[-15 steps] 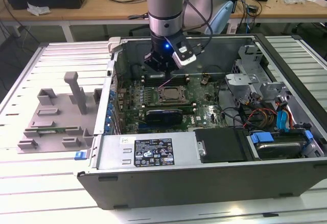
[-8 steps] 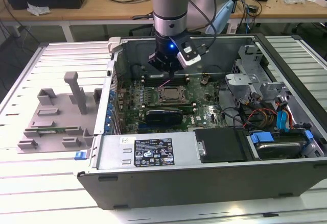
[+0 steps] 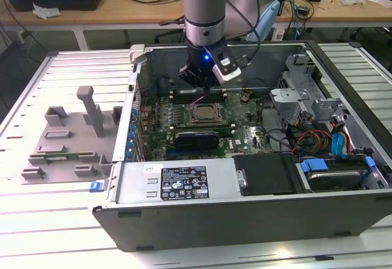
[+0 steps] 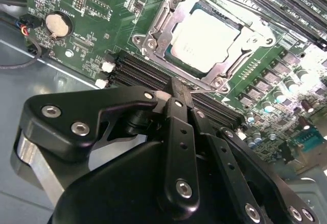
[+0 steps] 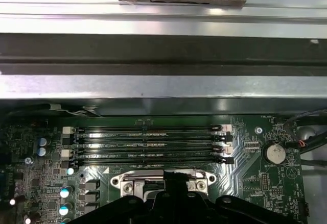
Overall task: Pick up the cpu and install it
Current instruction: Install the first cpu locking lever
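Exterior view: the gripper (image 3: pixel 204 84) is hanging inside the open computer case (image 3: pixel 257 214), just above the socket frame (image 3: pixel 206 113) on the motherboard (image 3: pixel 245 135). Second wrist view: the cpu (image 4: pixel 204 39) is sitting in the socket, silvery top up; the fingers (image 4: pixel 180 97) are standing closed together, gripping nothing, tips just short of the chip. First wrist view: memory slots (image 5: pixel 145 143) are lying beyond the frame.
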### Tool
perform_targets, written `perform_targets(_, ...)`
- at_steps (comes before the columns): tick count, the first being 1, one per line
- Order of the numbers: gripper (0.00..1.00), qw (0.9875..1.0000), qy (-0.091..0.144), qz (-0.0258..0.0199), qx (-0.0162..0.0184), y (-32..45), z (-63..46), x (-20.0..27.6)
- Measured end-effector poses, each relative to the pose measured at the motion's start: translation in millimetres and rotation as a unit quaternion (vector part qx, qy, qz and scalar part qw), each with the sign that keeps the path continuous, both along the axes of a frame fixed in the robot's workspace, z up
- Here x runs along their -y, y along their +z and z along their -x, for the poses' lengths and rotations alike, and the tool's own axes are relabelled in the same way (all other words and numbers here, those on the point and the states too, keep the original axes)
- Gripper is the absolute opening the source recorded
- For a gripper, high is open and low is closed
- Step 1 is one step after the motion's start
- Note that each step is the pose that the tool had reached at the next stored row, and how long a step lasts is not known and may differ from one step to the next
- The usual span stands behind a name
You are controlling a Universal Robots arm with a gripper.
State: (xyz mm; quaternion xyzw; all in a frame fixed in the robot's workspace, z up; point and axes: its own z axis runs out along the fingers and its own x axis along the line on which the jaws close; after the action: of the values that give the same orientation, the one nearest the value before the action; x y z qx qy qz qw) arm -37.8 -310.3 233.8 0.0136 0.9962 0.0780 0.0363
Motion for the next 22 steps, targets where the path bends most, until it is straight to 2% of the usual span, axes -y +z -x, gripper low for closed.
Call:
perform_targets(6, 0.11, 0.9999, -0.006, -0.0001, 0.0108, -2.5, 4.8, -1.2)
perform_targets(10, 0.11, 0.9999, -0.007, -0.0001, 0.0145, -6.2, 7.6, -1.2)
perform_targets(22, 0.11, 0.9998, -0.009, 0.0, 0.0161, -12.9, 9.1, -1.2)
